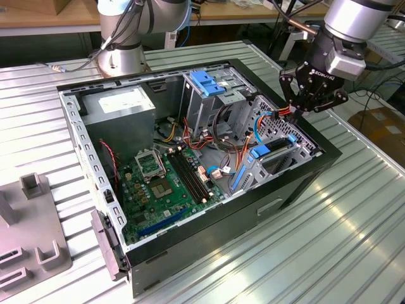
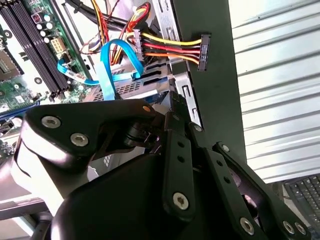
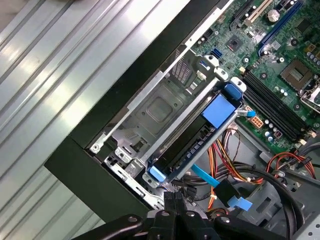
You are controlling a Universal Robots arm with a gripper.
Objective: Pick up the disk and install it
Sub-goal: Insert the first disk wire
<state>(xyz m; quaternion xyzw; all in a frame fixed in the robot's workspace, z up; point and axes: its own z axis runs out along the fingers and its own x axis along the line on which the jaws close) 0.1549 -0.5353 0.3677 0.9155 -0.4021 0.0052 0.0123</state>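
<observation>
Disk (image 1: 276,147) in the drive cage (image 1: 269,120), at the exterior view's right of the motherboard (image 1: 169,185)

The computer case (image 1: 285,190) is black, its motherboard (image 1: 168,183) green, and the surface (image 1: 342,253) silvery with ribbed stripes. The disk (image 3: 219,111) has a blue frame; the ribbon cable (image 2: 107,70) is light blue and the wire bundle (image 2: 170,50) yellow, red, orange and black. The pincer (image 1: 302,109) is black, the power supply box (image 1: 120,104) grey with a white sticker.
</observation>
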